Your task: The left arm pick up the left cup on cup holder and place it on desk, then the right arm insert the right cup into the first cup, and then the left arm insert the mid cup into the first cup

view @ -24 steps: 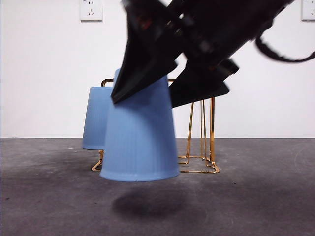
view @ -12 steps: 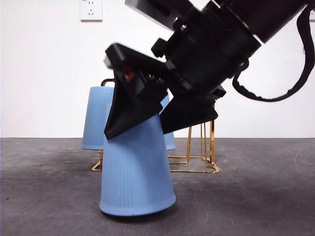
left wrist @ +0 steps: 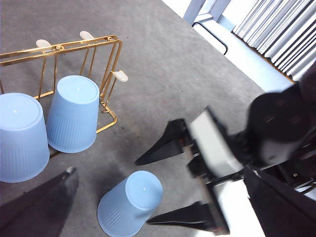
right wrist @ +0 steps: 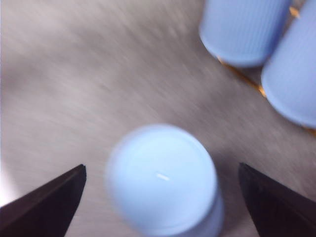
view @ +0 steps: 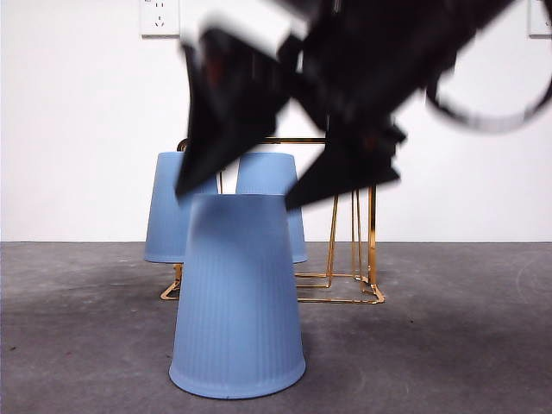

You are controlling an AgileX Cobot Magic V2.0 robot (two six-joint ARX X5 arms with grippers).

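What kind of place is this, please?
Probably an indoor robot test room: a dark grey desk against a plain white wall with a power socket, and slatted blinds nearby.

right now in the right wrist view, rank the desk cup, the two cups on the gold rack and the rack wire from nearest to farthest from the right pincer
1. Cup standing on the desk, between the right pincer jaws.
2. Two rack cups, past it; too close to call.
3. Gold rack wire, beneath those cups.

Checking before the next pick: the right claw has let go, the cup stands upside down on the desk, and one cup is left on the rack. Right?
Not quite: two cups are left on the rack, as the front view shows. The rest holds: the right claw is open above the cup standing upside down on the desk.
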